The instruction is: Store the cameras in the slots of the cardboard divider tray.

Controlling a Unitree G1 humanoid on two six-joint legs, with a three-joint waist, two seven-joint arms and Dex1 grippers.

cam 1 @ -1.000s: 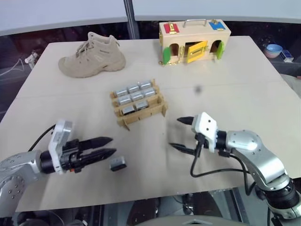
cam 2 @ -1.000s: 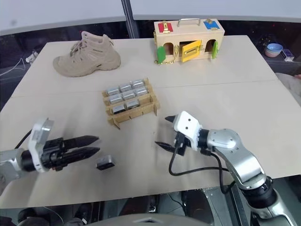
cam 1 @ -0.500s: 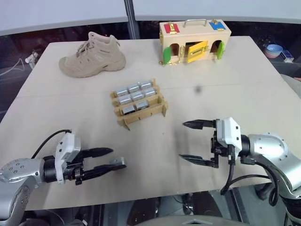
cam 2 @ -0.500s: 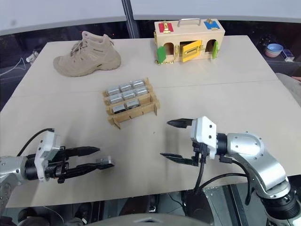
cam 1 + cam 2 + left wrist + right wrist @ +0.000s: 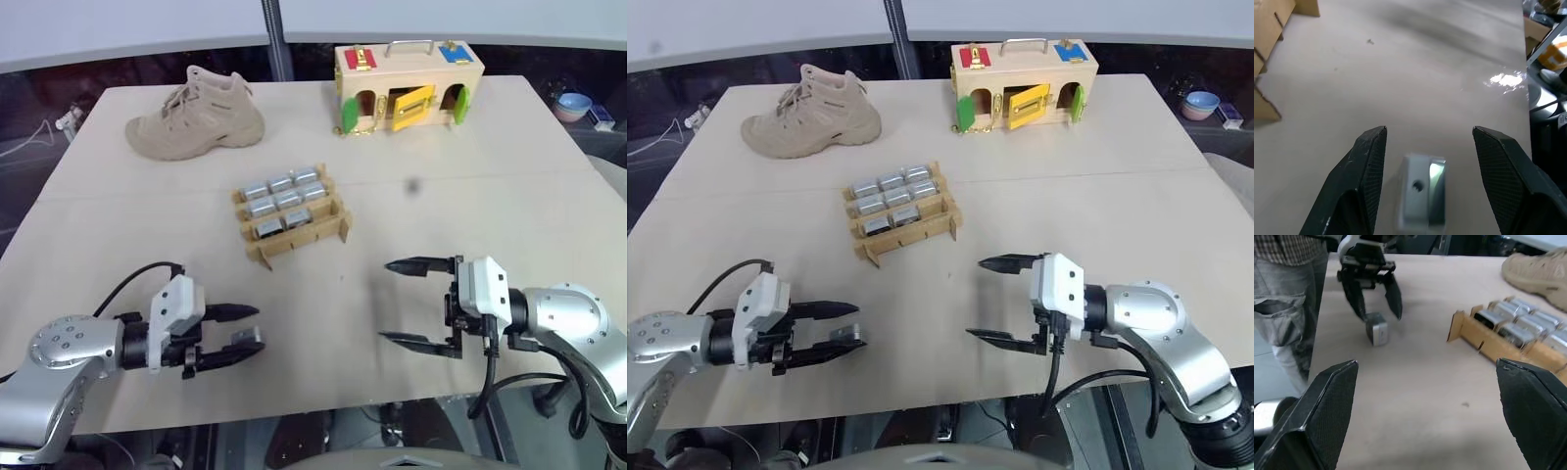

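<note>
The left gripper [image 5: 242, 327] is straddling the loose camera [image 5: 1421, 193] near the table's front edge with jaws apart (right gripper [image 5: 407, 303] wide open, idle), so it probably wants centering before squeezing, then carrying to the tray [image 5: 291, 211].

A small boxy camera [image 5: 1421, 192] of brushed silver-grey metal, faintly glossy, lies on a matt pale wooden tabletop [image 5: 490, 206]. The tan divider tray [image 5: 294, 233] is raw, dull cardboard. A beige suede-like cloth boot [image 5: 195, 116] looks soft and rough. Black textured plastic fingers [image 5: 1366, 171] look finely ribbed. The painted wooden box [image 5: 407, 71] has a smooth finish.
</note>
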